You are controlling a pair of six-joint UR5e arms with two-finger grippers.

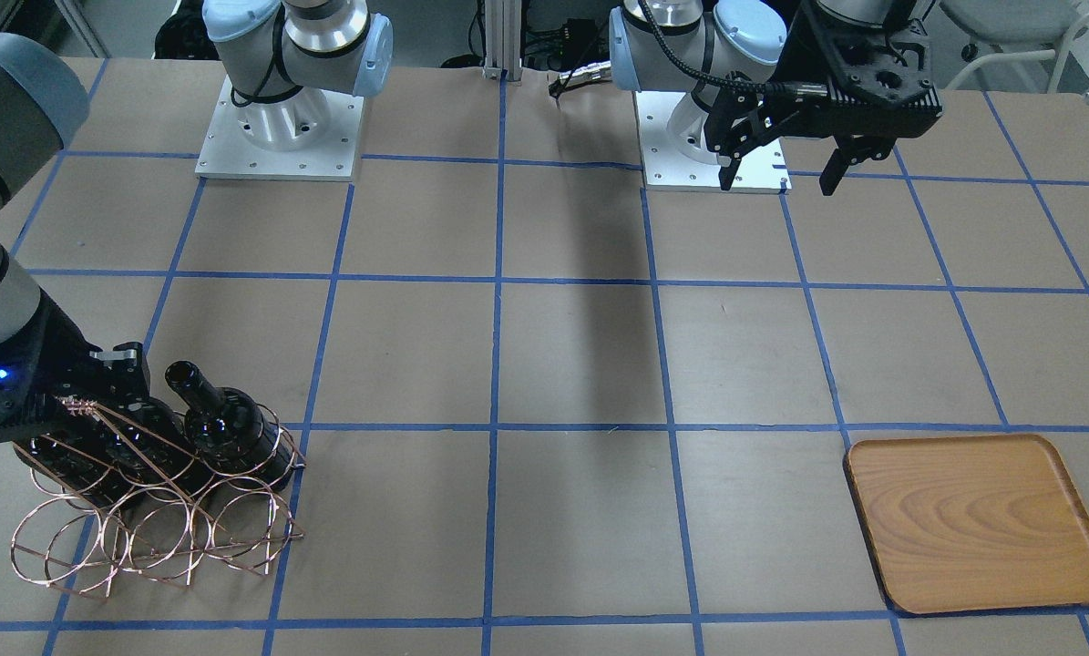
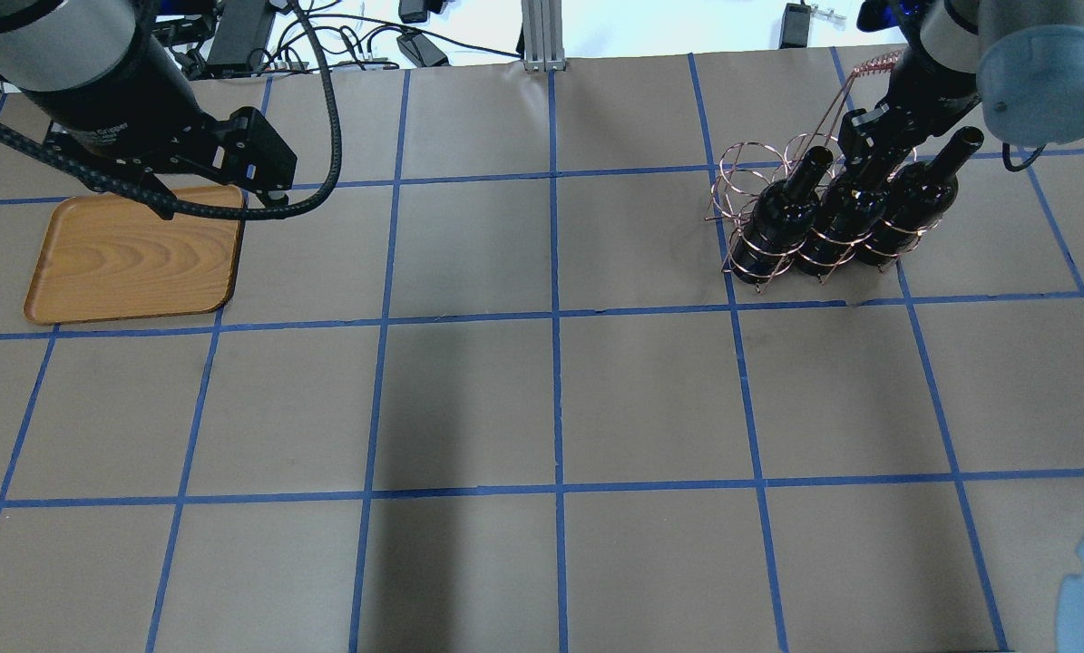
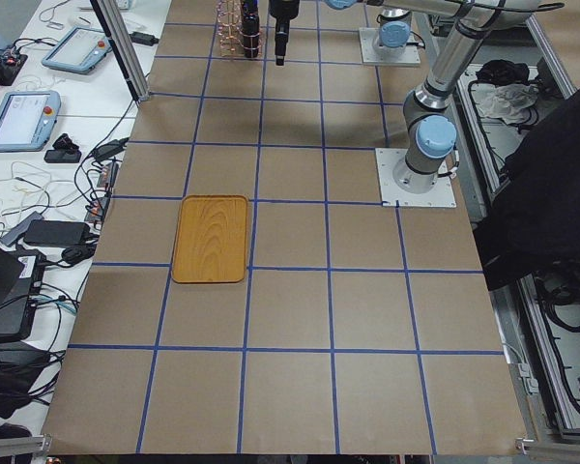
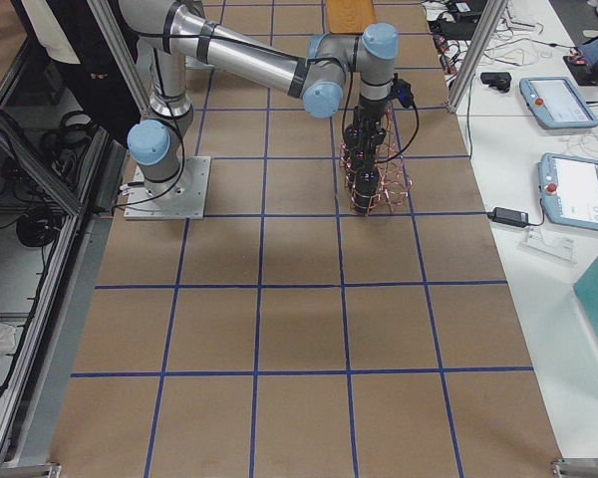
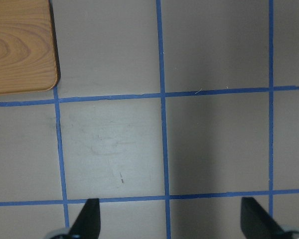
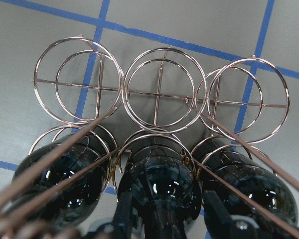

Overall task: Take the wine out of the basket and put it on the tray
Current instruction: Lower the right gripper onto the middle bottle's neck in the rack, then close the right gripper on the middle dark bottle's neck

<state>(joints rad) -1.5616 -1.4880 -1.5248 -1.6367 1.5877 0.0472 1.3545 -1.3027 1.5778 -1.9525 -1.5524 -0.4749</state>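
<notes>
R gripper [image 6: 168, 221] is at the neck end of the mid bottle [image 2: 834, 227], a finger either side; can't tell if it's clamped yet. Bottle's 1 of 3 in the basket's [image 2: 743, 170] lower row, tilted, neck up twd the gripper, so the pull prob. runs along that axis. R arm is nearer. Tray [image 2: 133, 263] lies well apart across the worktop, by the L gripper [image 1: 777, 182], spread wide & empty.

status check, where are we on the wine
Left gripper open, beside tray. Right gripper straddles middle wine in basket, grip unclear. Tray bare, nothing between basket and tray.
</notes>
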